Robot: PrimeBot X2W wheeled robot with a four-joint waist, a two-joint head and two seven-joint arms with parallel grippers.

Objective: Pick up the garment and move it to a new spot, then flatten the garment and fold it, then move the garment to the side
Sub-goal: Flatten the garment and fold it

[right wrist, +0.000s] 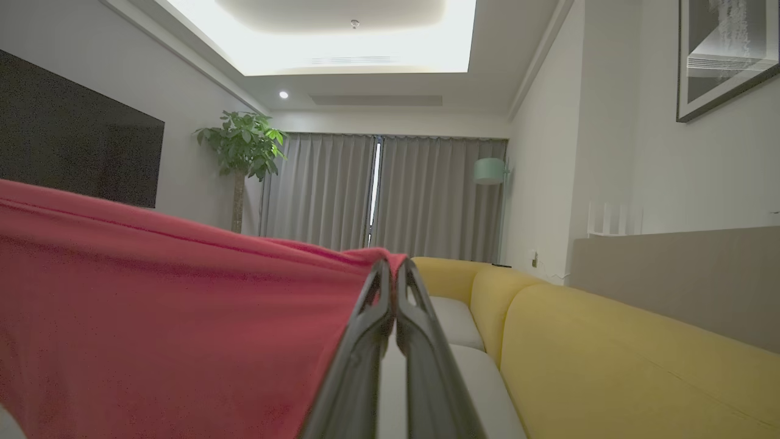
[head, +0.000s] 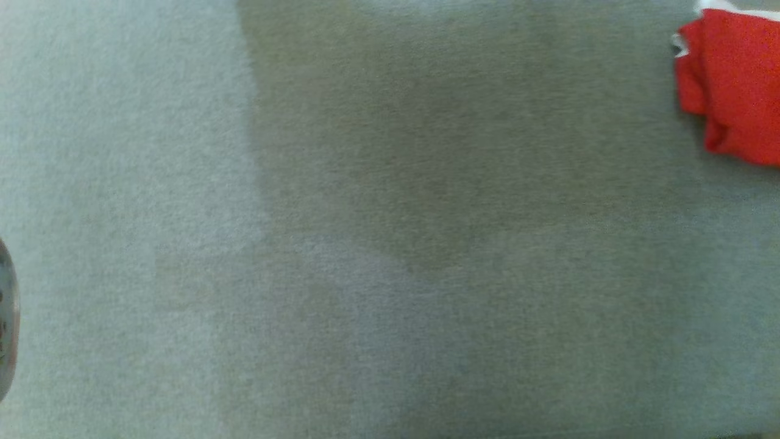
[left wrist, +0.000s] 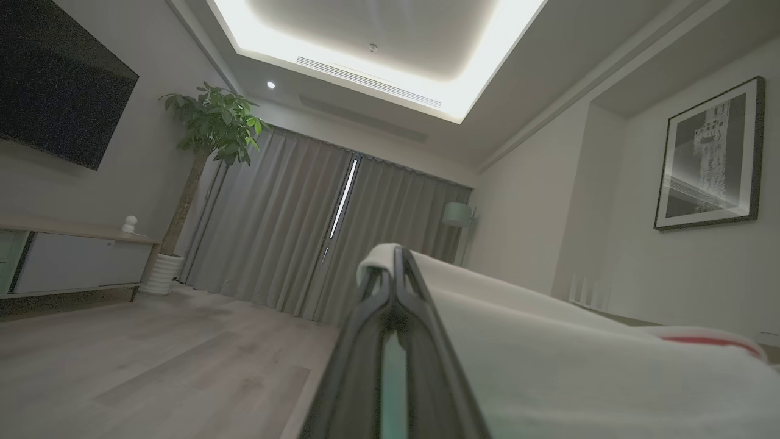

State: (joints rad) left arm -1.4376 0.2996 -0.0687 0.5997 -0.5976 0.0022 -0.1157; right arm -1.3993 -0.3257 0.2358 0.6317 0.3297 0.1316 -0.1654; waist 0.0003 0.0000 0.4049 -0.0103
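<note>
Looking down from the head view onto a broad grey surface (head: 390, 256), darker with shadow through the middle. Up in its far right corner, against the grey: a garment (head: 734, 85), red with a sliver of white along the top, cut off by the frame edge; resting or hanging, impossible to tell. At the left edge, a blurred grey shape (head: 7, 323), too soft to name.

Over to the wrist views, both aimed out across a room. Overhead, a glowing recessed ceiling light (left wrist: 378, 67). At the back, full-length grey curtains (left wrist: 286, 231) with a bright slit between them. Along the right of the right wrist view, a yellow sofa (right wrist: 615, 360) with pale seat cushions. High on the left wall, a dark television (left wrist: 55, 85); on the right wall, a framed picture (left wrist: 710, 155). Beside the curtains, a leafy plant (left wrist: 213, 125) in a white pot on one side, a pale green floor lamp (right wrist: 489, 171) on the other.

And the pincers! Left gripper (left wrist: 395, 259): fingers pressed together, nipping a folded white edge of a garment right at the tips, white fabric with a thin red line sloping away to the right. Right gripper (right wrist: 393, 268): shut tight too, pinching a red corner at the tips, red cloth pulled taut off to the left.
</note>
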